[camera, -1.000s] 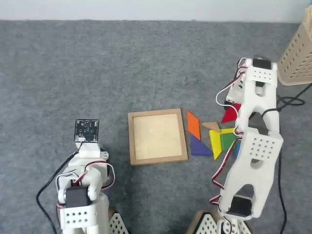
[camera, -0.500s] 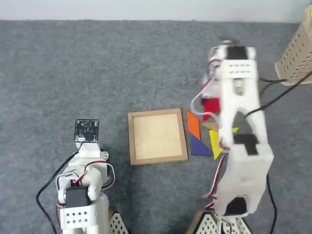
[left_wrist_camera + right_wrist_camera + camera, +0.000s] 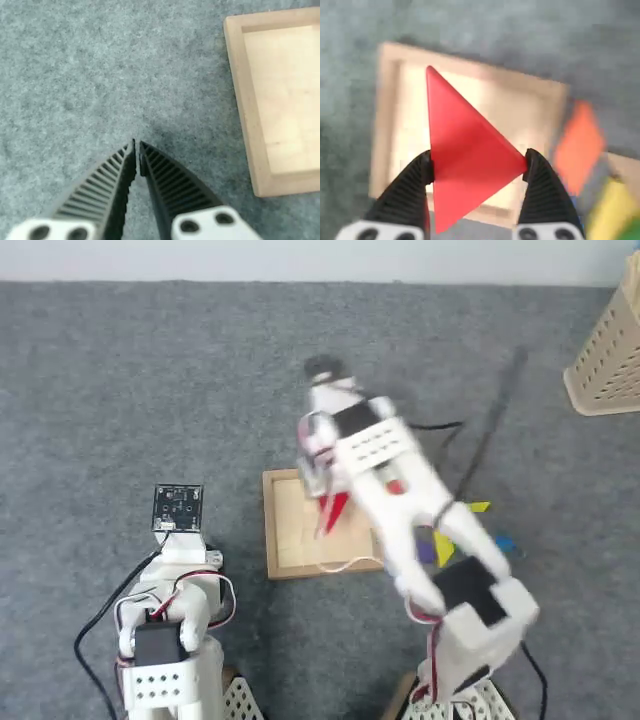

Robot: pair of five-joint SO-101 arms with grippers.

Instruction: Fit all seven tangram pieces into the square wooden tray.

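The right hand (image 3: 478, 159) gripped the red triangle (image 3: 457, 135) by two edges, above the square wooden tray (image 3: 384, 130); the left hand (image 3: 136, 152) sat pinched shut over the grey table (image 3: 75, 75), beside the tray.

Robotics lab: 2 arms (image 3: 165, 640) on grey felt (image 3: 120, 370).

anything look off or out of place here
Nothing really stands out. The right hand grips the red triangle by its edges over the wooden tray, which sits slightly askew on the grey mat. The other pieces lie loose beside the tray, partly hidden by the right arm.
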